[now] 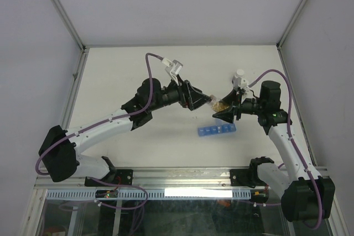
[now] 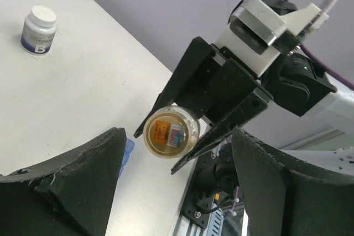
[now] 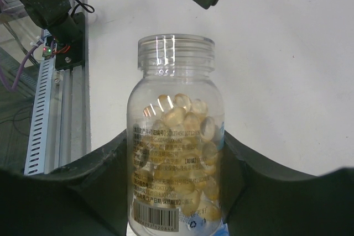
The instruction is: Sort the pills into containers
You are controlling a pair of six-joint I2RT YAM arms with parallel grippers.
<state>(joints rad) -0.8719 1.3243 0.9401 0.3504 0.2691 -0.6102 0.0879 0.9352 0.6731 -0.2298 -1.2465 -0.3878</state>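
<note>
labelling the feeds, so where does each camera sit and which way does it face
Top external: above and behind the bases, looking down on the table; left arm and right arm show.
Left wrist: on the left arm, facing the right hand gripping the clear bottle; its own fingers frame the view.
Right wrist: on the right arm, looking along that bottle at the table; its own fingers flank it.
Shared: all three show the clear bottle.

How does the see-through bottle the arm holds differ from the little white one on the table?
The clear bottle shows yellowish capsules inside; the white bottle is opaque, with a dark band. The clear bottle has no cap; the white bottle is capped. The right gripper holds the clear bottle off the table; the white bottle stands on it. Both are small, round and labelled.
</note>
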